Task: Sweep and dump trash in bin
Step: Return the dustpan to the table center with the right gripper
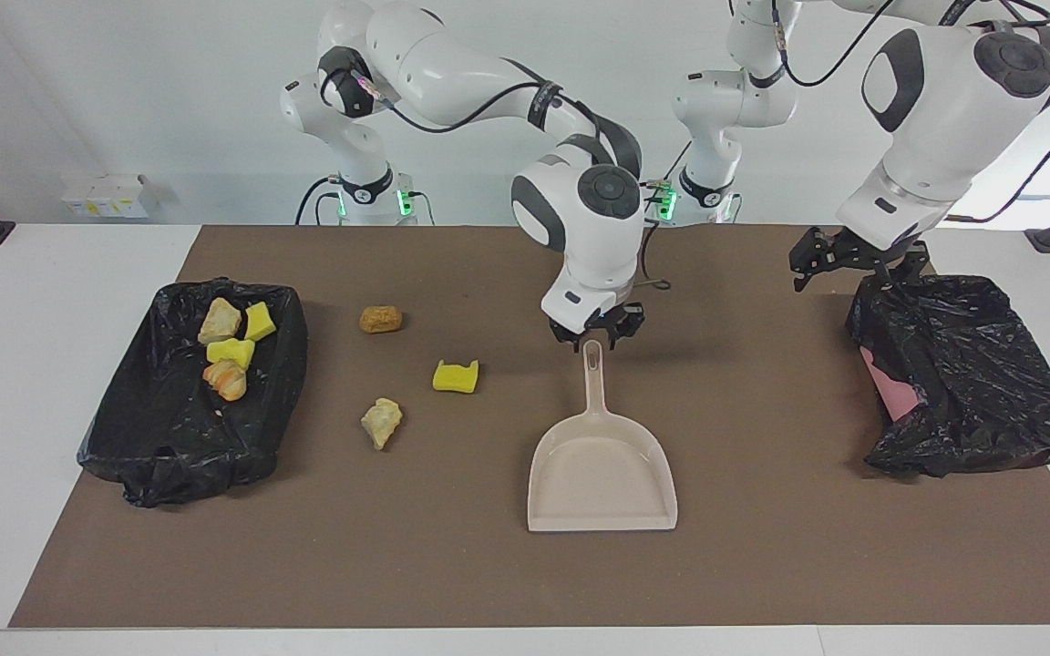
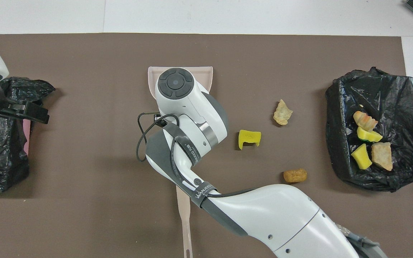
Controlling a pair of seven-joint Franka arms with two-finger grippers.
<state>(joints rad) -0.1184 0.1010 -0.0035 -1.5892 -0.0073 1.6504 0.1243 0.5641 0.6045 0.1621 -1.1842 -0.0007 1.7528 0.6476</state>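
From across the table, the right gripper (image 1: 595, 335) hangs apart just above the dustpan (image 1: 602, 465) handle; from overhead its arm hides that. The brush (image 2: 185, 218) shows in both views; the left gripper (image 1: 839, 264) is apart over a black bag (image 1: 972, 374).

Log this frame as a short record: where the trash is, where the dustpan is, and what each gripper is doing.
trash in bin: four pieces in the black-lined bin at the right arm's end
trash on mat: orange-brown lump, yellow foam piece, pale chunk
dustpan: flat on the mat, empty
right gripper: above the dustpan handle's tip, holding nothing
left gripper: open, over the second black-lined bin's edge
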